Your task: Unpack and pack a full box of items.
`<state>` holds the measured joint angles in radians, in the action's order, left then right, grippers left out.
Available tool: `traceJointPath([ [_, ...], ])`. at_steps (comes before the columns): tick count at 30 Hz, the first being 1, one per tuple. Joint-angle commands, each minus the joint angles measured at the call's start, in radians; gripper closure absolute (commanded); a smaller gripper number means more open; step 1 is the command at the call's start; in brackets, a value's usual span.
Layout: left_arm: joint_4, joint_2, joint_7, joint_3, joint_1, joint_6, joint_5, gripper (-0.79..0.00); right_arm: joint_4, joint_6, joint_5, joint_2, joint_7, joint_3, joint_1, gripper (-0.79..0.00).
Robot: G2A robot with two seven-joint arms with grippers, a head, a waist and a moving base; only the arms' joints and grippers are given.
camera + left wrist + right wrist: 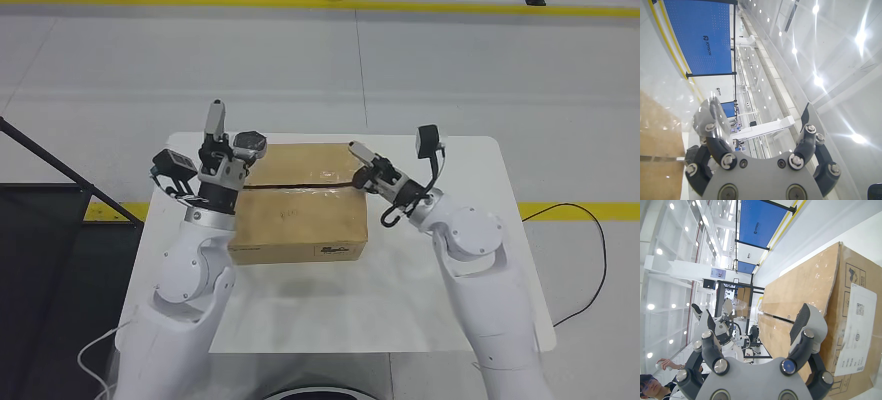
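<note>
A brown cardboard box (297, 215) lies on the white table (420, 300), its top flaps closed along a middle seam under glossy clear tape. My left gripper (235, 128) stands open at the box's far left corner, pointing up and away from the table. In the left wrist view a crumpled piece of clear tape (710, 111) clings to one finger of the left gripper (761, 108), and the box (657, 136) lies beside it. My right gripper (365, 168) is open at the right end of the seam. Its one finger (804, 321) hangs over the box top (800, 281). A white label (857, 330) covers the box end.
The box takes up the table's far middle. Bare table lies in front of it and to its right. A black frame with dark netting (50, 250) stands off the table's left side. A cable (590, 260) runs over the floor at the right.
</note>
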<state>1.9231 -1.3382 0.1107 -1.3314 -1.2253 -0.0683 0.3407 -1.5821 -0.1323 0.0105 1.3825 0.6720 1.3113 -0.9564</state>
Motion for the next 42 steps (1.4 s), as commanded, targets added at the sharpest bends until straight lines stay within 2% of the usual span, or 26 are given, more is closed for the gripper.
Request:
traceJointPath([
  [1,-0.008,-0.002,-0.001,0.007,0.007,0.003,-0.001,-0.785,-0.009,0.001,0.002,-0.003,-0.001,0.009,-0.011,-0.785],
  [42,-0.123,-0.051,-0.023,0.142,0.079,0.018,0.006,-0.785,-0.039,0.049,0.051,-0.050,-0.008,0.086,-0.118,-0.785],
])
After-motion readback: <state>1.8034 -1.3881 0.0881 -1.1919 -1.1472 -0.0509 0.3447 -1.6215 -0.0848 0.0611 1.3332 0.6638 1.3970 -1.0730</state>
